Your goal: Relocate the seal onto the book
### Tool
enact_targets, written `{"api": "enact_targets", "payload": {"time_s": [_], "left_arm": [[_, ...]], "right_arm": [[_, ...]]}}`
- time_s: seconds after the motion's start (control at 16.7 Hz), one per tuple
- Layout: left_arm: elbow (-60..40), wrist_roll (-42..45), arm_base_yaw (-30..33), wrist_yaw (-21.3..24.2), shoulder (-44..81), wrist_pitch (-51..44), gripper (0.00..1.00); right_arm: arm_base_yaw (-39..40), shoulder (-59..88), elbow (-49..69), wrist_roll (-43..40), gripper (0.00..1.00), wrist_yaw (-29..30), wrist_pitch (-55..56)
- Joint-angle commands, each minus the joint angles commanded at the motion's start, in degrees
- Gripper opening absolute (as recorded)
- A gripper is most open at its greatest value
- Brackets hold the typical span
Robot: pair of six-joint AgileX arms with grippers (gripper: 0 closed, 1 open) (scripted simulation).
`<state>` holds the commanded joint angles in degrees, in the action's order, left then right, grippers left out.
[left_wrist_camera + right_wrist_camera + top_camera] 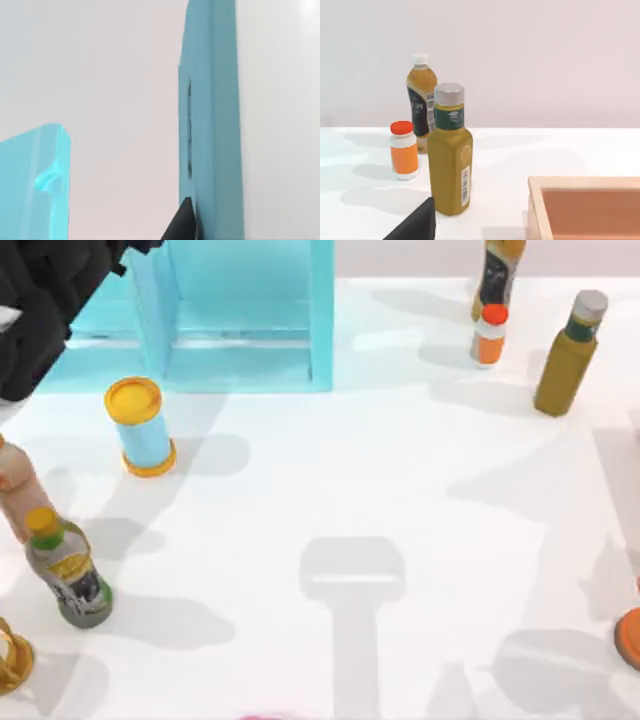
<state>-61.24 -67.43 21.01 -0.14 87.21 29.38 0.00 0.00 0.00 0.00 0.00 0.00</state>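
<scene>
The seal is out of view, and so is the book. My left arm [40, 300] hangs as a black mass over the table's far left corner, beside the open light-blue cabinet [240, 315]. A dark tip of my left gripper [182, 222] sits close against a cabinet wall [212, 125]. A dark edge of my right gripper [417, 225] shows near an olive-yellow bottle [451, 155].
Far right stand a tea bottle [497, 275], a small orange-capped bottle [489, 335] and the olive bottle [568, 355]. On the left are a yellow-lidded blue can [140, 430] and a green-labelled bottle [70, 575]. A wooden tray rim [585, 182] lies near the right gripper.
</scene>
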Motion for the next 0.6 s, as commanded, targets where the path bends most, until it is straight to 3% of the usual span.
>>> {"api": "enact_targets", "payload": {"time_s": [0.3, 0.6], "left_arm": [[-2.7, -25.2, 20.0, -20.0, 7.7, -8.9, 0.0], [-4.4, -46.3, 33.9, -41.1, 17.2, -19.4, 0.0]], "right_arm": [[0.0, 0.0, 0.0, 0.0, 1.0, 0.0, 0.0], [0.0, 0.0, 0.0, 0.0, 1.0, 0.0, 0.0]]}}
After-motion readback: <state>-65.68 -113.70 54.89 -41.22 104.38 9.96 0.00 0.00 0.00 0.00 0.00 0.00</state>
